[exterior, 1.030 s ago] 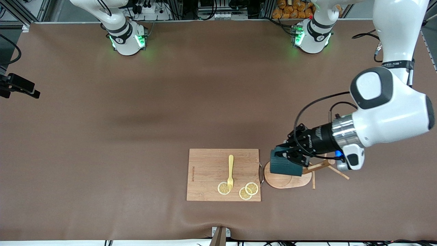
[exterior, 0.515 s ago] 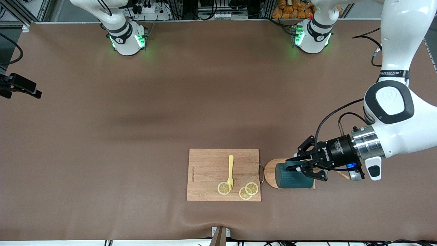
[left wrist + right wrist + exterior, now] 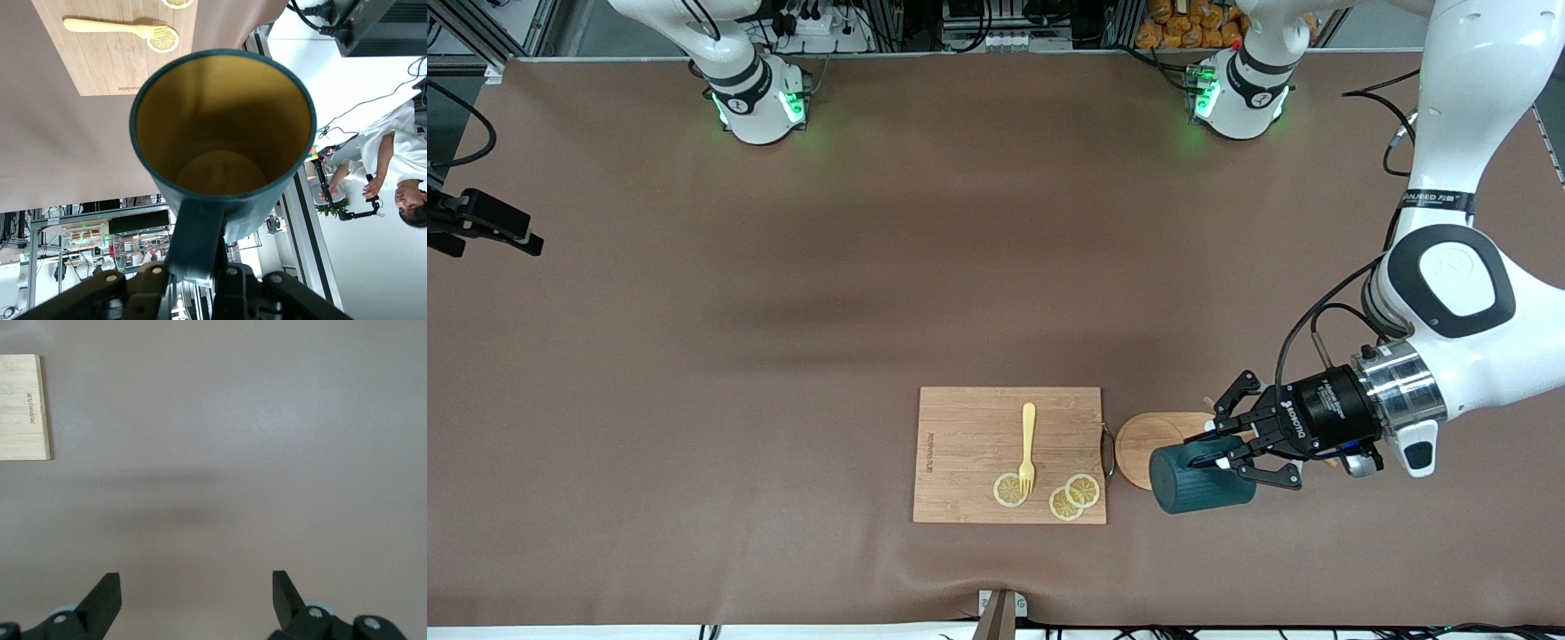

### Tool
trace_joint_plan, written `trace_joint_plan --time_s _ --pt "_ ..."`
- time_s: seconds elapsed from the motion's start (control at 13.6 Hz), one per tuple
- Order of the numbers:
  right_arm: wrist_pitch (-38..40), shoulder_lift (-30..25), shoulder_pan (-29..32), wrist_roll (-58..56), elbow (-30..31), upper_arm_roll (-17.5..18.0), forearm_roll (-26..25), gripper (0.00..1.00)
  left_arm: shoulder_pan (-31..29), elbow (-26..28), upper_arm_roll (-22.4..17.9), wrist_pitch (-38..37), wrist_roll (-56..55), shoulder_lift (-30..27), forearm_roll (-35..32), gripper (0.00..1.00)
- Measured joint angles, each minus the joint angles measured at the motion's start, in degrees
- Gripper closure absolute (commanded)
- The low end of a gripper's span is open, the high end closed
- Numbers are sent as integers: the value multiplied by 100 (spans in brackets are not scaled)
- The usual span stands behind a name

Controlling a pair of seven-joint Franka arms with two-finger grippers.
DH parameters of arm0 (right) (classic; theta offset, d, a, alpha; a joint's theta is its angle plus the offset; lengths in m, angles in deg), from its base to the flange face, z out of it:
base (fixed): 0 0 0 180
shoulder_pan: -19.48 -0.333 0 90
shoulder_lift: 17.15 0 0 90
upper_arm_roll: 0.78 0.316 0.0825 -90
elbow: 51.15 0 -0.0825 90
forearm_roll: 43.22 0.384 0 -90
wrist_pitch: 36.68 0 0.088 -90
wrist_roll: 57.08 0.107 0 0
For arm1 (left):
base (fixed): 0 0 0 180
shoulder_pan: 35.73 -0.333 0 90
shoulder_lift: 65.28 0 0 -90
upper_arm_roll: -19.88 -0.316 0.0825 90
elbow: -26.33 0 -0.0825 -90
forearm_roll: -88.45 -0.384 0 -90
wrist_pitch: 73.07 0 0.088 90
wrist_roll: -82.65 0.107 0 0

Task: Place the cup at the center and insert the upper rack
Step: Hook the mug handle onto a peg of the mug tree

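The dark teal cup point(image 3: 1196, 481) is held on its side by its handle in my left gripper point(image 3: 1234, 459), with its bottom toward the cutting board. It hangs over the edge of the mug tree's flat oval base point(image 3: 1144, 438) that is nearer to the front camera. The mug tree's post and pegs are mostly hidden by the gripper. In the left wrist view the cup point(image 3: 223, 127) shows its yellowish inside, and the left gripper point(image 3: 200, 277) is shut on the handle point(image 3: 197, 233). My right gripper point(image 3: 195, 590) is open and empty above bare table.
A wooden cutting board point(image 3: 969, 427) lies beside the mug tree base, toward the right arm's end. It carries a yellow fork point(image 3: 1028, 444) and three lemon slices point(image 3: 1082, 489). Its corner shows in the right wrist view point(image 3: 23, 407). My black right gripper is at the table edge.
My left gripper has carried the cup off the mug tree, toward the front camera and slightly toward the left arm's end. More of the oval base now shows. The right arm has not moved.
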State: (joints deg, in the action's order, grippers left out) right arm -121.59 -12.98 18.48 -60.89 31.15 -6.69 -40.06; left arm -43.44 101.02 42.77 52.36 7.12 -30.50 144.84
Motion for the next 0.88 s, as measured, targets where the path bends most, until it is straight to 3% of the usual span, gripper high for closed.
trace_joint_plan --time_s 0.51,0.88 --pt "-23 0 -33 116 0 24 5 0 -113 280 0 35 28 8 21 100" --pt "-51 0 -26 701 0 270 5 0 -371 474 22 -33 286 6 49 100"
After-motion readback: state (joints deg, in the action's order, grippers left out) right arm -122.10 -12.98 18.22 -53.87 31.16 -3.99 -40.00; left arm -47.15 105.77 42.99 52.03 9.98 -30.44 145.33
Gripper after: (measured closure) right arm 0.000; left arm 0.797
